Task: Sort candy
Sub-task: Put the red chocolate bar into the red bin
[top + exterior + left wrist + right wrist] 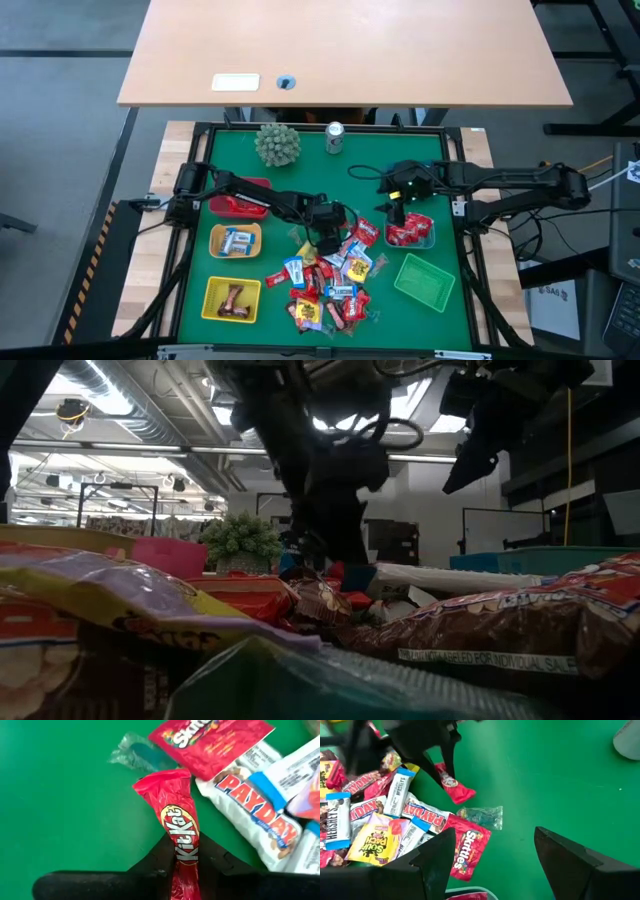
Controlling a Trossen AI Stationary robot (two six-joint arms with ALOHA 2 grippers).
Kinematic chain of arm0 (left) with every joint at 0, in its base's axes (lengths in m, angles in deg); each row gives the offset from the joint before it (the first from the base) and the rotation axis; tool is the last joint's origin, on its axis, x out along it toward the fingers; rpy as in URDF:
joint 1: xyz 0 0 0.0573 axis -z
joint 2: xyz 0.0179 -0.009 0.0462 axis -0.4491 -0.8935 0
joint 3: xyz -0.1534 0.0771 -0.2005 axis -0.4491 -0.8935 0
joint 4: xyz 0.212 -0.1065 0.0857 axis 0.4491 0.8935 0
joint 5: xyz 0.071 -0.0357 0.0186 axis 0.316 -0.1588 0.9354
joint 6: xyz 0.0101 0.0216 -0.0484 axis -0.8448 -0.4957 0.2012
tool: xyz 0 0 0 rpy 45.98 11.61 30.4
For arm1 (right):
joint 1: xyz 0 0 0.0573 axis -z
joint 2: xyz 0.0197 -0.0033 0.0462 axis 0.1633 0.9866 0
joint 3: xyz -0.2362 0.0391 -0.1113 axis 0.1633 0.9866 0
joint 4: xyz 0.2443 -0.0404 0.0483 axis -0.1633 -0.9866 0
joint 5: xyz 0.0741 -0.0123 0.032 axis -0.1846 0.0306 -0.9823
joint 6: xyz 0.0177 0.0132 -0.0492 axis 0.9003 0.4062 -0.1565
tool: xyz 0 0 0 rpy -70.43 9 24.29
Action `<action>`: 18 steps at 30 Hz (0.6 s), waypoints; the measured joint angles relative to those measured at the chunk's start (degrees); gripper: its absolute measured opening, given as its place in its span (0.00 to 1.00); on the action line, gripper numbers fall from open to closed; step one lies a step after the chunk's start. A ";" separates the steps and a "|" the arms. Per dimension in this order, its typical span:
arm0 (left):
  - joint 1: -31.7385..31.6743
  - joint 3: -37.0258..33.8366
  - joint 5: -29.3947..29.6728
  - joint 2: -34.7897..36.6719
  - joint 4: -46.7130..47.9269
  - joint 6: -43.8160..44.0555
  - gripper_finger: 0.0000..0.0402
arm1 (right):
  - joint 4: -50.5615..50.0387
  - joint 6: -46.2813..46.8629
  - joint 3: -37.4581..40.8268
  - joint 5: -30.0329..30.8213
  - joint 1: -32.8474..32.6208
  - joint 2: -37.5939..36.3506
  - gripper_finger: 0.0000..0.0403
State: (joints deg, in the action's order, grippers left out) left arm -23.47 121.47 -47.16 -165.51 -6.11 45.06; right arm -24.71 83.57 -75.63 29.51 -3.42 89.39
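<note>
Now the left claw (pixel 182 865) clamps a red KitKat (pixel 172 810) — lengthwise, pointing straight out — right claw (pixel 495 855) spread.

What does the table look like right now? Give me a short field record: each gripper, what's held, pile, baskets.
left gripper: shut on KitKat, at the pile's edge
right gripper: open, empty, above the mat near the Skittles pack
pile: mixed candy, centre of the green mat
baskets: red basket, two yellow baskets with candy, green basket empty

Bright overhead light, blurred low foreground
</note>
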 joint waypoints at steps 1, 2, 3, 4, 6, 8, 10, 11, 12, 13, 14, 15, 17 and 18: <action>-0.13 0.64 0.00 0.34 1.97 -0.01 0.10 | -0.31 0.00 0.00 -0.01 0.00 0.10 0.67; -0.29 1.40 0.00 0.67 4.42 -0.02 0.10 | -0.45 0.00 0.02 -0.04 0.00 0.18 0.67; -0.51 2.22 0.07 1.11 6.62 -0.20 0.10 | -0.15 -0.01 0.02 -0.04 0.00 0.30 0.67; -0.71 2.78 0.07 1.81 8.40 -0.52 0.10 | -0.05 0.00 0.00 -0.04 0.00 0.35 0.67; -1.03 3.13 0.56 3.39 11.98 -1.85 0.10 | -0.29 0.00 0.00 -0.07 0.00 0.55 0.67; -1.13 3.19 2.24 5.39 15.11 -3.27 0.10 | -0.15 -0.02 0.02 -0.48 0.00 0.65 0.67; -1.13 3.17 4.85 7.58 19.82 -3.91 0.10 | -0.15 0.00 0.02 -1.11 -0.31 0.73 0.67; -1.21 3.19 6.41 8.63 22.13 -3.97 0.10 | -0.11 -0.01 0.01 -1.28 -0.67 0.81 0.67; -1.19 3.19 7.77 9.98 24.96 -3.92 0.10 | -0.03 -0.02 0.01 -1.47 -1.16 0.98 0.67; -1.21 3.04 9.14 11.33 27.99 -3.61 0.10 | 0.12 -0.02 0.01 -1.38 -1.74 1.08 0.67; -1.23 2.78 10.40 12.50 30.42 -3.19 0.10 | 0.09 -0.02 0.01 -1.39 -2.42 1.11 0.67; -1.23 2.25 11.32 13.87 32.46 -2.65 0.10 | 0.16 -0.02 0.02 -1.44 -3.07 1.11 0.67; -1.23 0.31 12.47 16.47 36.51 -0.52 0.10 | 0.22 -0.04 0.02 -1.44 -4.56 1.09 0.67; -1.23 -0.99 12.85 17.77 37.97 0.72 0.10 | 0.24 -0.02 0.02 -1.44 -5.18 1.09 0.67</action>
State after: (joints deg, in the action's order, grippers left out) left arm -24.71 120.48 -34.31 -147.74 31.85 45.79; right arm -24.48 83.55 -75.61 28.07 -8.60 90.48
